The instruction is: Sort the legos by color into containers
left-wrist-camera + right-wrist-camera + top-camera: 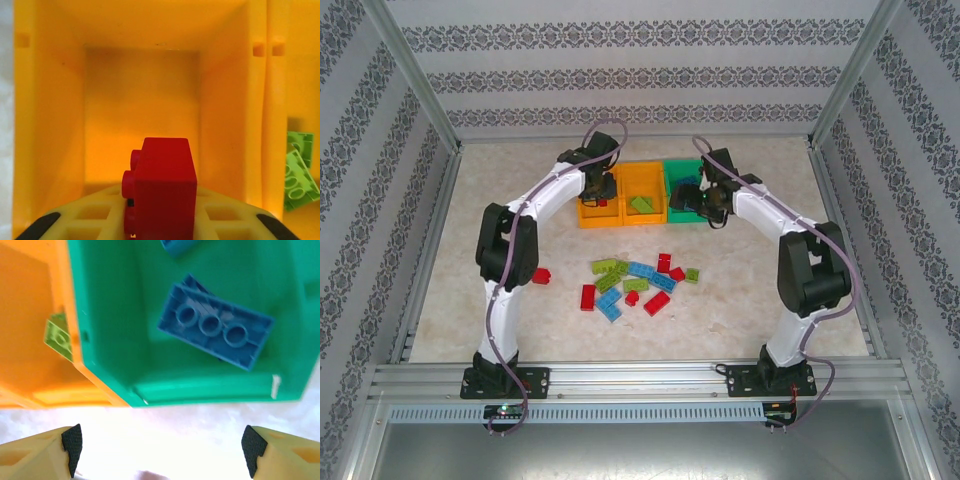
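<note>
Patterned walls box in a speckled table [740,310], and you are early in the sort. Your left gripper [603,190] is clamped on a red brick [162,190] above the left orange bin [55,125], whose floor looks bare. Your right gripper [160,445] hangs wide and empty at the near rim of the green bin [110,315], where blue bricks [215,327] lie. Two lime green bricks sit in the middle orange bin [642,168]. Roughly a dozen loose legos [635,283] of all three colours wait mid-table, plus a stray red piece [540,275] beside the left arm.
</note>
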{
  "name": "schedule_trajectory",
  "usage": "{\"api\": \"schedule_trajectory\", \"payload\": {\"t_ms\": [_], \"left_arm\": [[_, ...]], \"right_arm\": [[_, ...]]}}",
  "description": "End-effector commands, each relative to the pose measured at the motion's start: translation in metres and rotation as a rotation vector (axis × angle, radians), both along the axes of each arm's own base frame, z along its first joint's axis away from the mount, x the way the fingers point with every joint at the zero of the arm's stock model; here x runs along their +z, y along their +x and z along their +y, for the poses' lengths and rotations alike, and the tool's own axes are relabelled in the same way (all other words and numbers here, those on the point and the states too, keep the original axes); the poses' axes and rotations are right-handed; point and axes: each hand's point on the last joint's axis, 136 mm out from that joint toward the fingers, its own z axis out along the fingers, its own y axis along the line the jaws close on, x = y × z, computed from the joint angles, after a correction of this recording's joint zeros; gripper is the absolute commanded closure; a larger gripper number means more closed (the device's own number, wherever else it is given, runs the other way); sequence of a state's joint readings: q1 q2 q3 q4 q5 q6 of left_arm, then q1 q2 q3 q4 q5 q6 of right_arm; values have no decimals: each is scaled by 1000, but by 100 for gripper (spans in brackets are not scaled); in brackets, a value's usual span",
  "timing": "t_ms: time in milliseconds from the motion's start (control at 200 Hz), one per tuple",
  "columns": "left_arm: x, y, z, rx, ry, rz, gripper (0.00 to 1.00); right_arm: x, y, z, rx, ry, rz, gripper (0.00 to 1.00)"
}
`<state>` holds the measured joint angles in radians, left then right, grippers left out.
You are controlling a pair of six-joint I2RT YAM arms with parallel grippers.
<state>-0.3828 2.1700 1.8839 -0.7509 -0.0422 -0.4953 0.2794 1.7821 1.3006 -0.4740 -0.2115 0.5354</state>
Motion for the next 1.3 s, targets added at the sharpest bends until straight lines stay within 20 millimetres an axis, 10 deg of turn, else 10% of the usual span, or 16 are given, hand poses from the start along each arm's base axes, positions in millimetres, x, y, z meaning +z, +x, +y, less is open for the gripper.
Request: {"api": "schedule_trajectory", "payload": {"t_ms": [0, 330, 485, 784, 1294], "left_arm": [[3, -3, 2, -35, 13, 31, 59], [61, -56, 32, -9, 86, -62, 0], [65, -108, 79, -14, 247, -65, 1], [2, -214, 122, 26, 280, 113, 1], [-47, -237, 140, -37, 335, 245, 0]], "right_arm": [[-1, -10, -9, 8, -49, -18, 14], [0, -19, -10, 10, -44, -31, 13], [-8, -26, -12, 15, -60, -20, 13], [-11, -30, -15, 17, -58, -19, 12], [-8, -29, -19, 1, -53, -24, 12]]}}
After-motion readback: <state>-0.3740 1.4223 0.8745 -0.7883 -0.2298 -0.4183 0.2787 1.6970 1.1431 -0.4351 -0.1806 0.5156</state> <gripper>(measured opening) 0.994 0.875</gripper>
